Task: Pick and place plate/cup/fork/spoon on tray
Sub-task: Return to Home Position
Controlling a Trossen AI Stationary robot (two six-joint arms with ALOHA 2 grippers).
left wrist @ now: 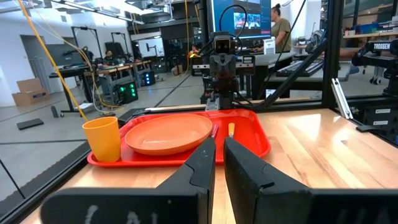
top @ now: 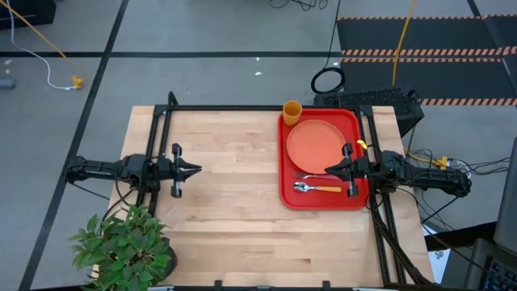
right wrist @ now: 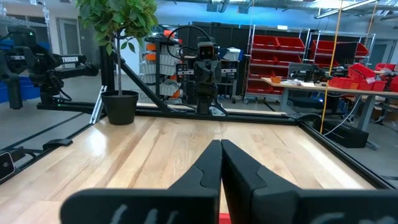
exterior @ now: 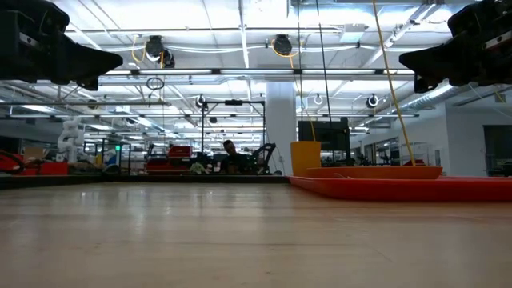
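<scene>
All four pieces are on the tray (top: 331, 200), so your pick-and-place looks done. By my read, only parking the arms is left, and both already sit level above the table (top: 234, 210).

- Right gripper (top: 329, 170): jaws pressed closed and empty. They hang over the middle of the tray, pointing across the table.
- Left gripper (top: 197, 170): jaws closed to a thin slit with nothing in them. The tray is well ahead of them, straight in line.

Where the things sit, relative to the right jaws:
- Plate (top: 315, 144): just beside the jaw tips, toward the table's far edge, flat on the tray.
- Fork (top: 307, 175): just ahead of and below the jaw tips. Its handle end runs under them, so part is hidden.
- Spoon (top: 317, 187): just beside the tips on the other side from the plate, parallel to the fork, bowl pointing away from the right arm.
- Cup (top: 292, 111): farthest from the jaws, past the plate, upright at the tray's far corner. It looks just beside the plate rim; you can't tell if they touch.

How they look:
- Plate: plain salmon-orange, shallow, the widest item.
- Cup: orange, no handle.
- Spoon: shiny bowl, orange handle.
- Fork: silver tines, pinkish-red handle.
- Tray: bright red, raised rim, square to the table.

Nothing is tipped or hanging over the rim.
</scene>
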